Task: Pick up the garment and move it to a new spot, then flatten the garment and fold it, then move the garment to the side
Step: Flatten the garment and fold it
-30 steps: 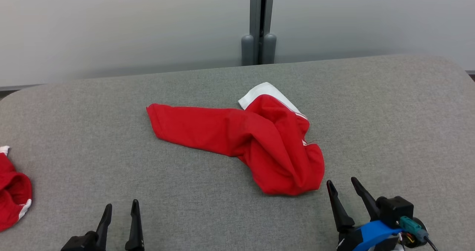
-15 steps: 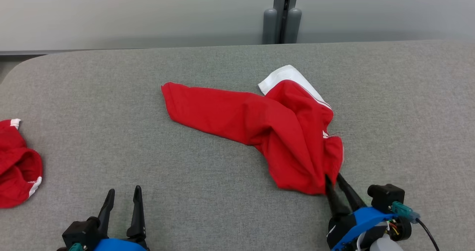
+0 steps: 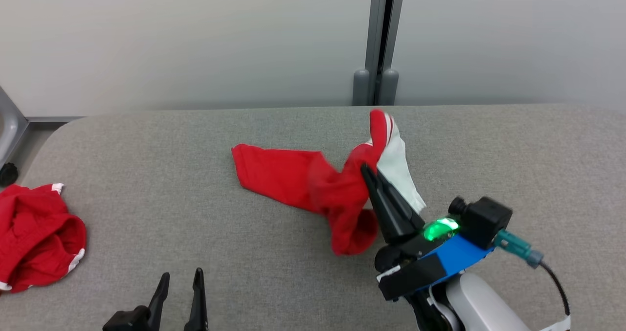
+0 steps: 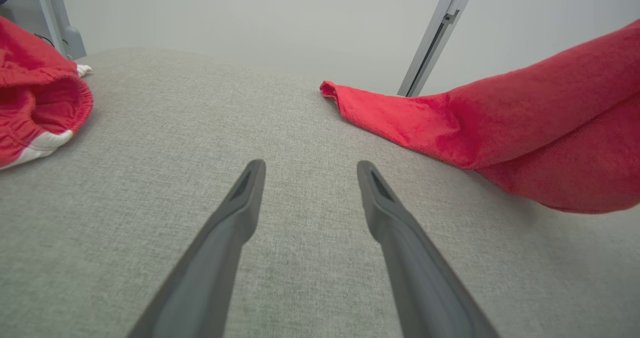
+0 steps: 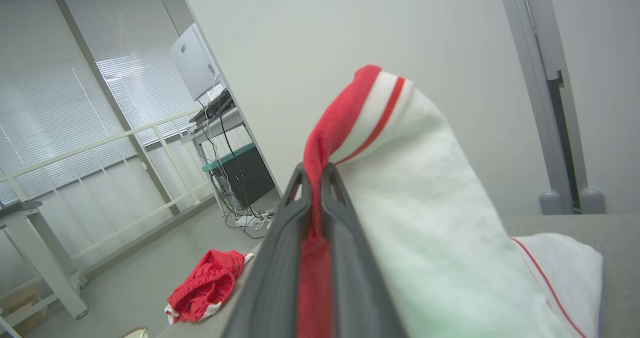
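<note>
The garment (image 3: 303,182) is red with a white panel and stripes. It hangs partly lifted over the middle of the grey table (image 3: 195,140), one end still trailing on the surface to the left. My right gripper (image 3: 371,179) is shut on its red edge, raised above the table. In the right wrist view the red cloth (image 5: 320,143) is pinched between my fingers (image 5: 295,213), with the white panel draping to the right. My left gripper (image 3: 180,282) rests open at the near edge. The left wrist view shows the garment (image 4: 525,138) to the right of those spread fingers (image 4: 245,198).
A second crumpled red and white garment (image 3: 36,235) lies at the table's left end, also seen as the red heap (image 4: 35,108) in the left wrist view. A grey post (image 3: 379,42) stands against the wall behind the table.
My right gripper closed on the garment's near edge and lifted it up and inward, so the cloth bunched and rose off the table. The head camera shifted too. The left gripper stayed open.
</note>
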Available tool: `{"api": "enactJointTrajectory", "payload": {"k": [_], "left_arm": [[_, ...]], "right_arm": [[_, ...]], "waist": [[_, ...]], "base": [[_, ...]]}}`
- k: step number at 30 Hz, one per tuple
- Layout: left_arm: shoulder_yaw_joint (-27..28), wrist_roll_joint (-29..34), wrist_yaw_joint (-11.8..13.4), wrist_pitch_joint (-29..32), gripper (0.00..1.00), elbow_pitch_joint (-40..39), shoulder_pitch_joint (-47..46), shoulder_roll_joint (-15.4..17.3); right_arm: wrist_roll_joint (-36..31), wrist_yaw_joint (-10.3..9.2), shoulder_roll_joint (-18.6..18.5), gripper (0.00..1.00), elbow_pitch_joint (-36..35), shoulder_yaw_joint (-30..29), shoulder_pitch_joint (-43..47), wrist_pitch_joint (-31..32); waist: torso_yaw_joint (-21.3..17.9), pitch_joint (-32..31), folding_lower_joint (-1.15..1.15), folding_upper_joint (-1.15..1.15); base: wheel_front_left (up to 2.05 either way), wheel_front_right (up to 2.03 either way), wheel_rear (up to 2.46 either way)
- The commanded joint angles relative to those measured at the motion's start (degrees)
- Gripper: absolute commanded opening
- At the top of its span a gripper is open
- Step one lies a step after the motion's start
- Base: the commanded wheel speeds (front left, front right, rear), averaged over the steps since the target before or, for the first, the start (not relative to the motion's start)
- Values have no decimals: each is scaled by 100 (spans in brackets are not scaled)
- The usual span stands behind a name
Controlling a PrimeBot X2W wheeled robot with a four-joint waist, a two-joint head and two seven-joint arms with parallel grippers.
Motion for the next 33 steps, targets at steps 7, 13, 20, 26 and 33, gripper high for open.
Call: {"api": "enactJointTrajectory", "payload": {"k": [7,13,20,26,33], "left_arm": [[17,129,-7,-16,100,96,207,-83],[-95,54,-7,-16,100,116,78,-111],[-466,-118,-7,-16,100,37,-306,15],[-548,-291,-7,-16,100,5,-459,177],[-530,-279,-7,-16,100,112,-370,147]], "right_arm": [[447,0,-24,0,-405,15,-608,-4],[-198,0,-19,0,528,-764,-850,-3],[-1169,1,-19,0,1601,-1804,-1475,-4],[-1685,0,-16,0,1535,-2320,-2169,-5],[-1692,0,-17,0,1150,-1939,-2690,-5]], "waist": [[20,-199,1,0],[171,53,1,0],[596,668,1,0],[798,868,1,0],[811,567,1,0]], "base": [[0,0,0],[0,0,0],[0,0,0],[0,0,0],[0,0,0]]}}
